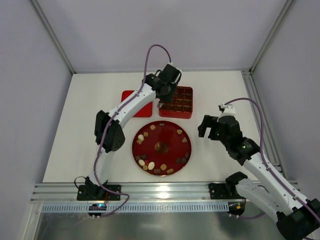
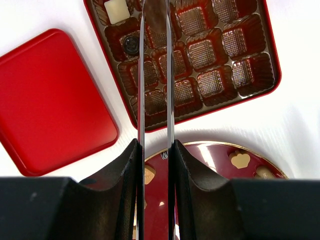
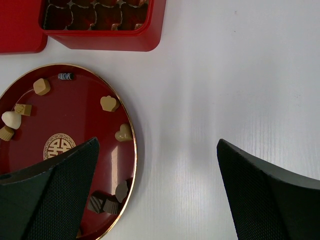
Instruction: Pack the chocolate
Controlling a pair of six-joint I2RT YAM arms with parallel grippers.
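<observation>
Chocolate pieces (image 1: 142, 136) in dark brown, tan and cream lie round the rim of the red plate (image 1: 165, 132). My left gripper (image 1: 162, 95) hangs over the square red box (image 1: 176, 102) and is shut on metal tweezers (image 2: 141, 75). Their blades reach over the box's compartments (image 2: 200, 55). I cannot tell whether the tips hold a piece. A cream piece (image 2: 116, 10) and a dark round one (image 2: 131, 45) sit in the box. My right gripper (image 1: 210, 125) stands open over bare table, right of the plate (image 3: 75, 125), with nothing between its fingers (image 3: 80, 165).
The box's flat red lid (image 1: 134, 102) lies on the table just left of the box, and shows in the left wrist view (image 2: 50, 100). White walls and metal rails (image 1: 255, 100) close in the table. The arm bases stand along the near edge.
</observation>
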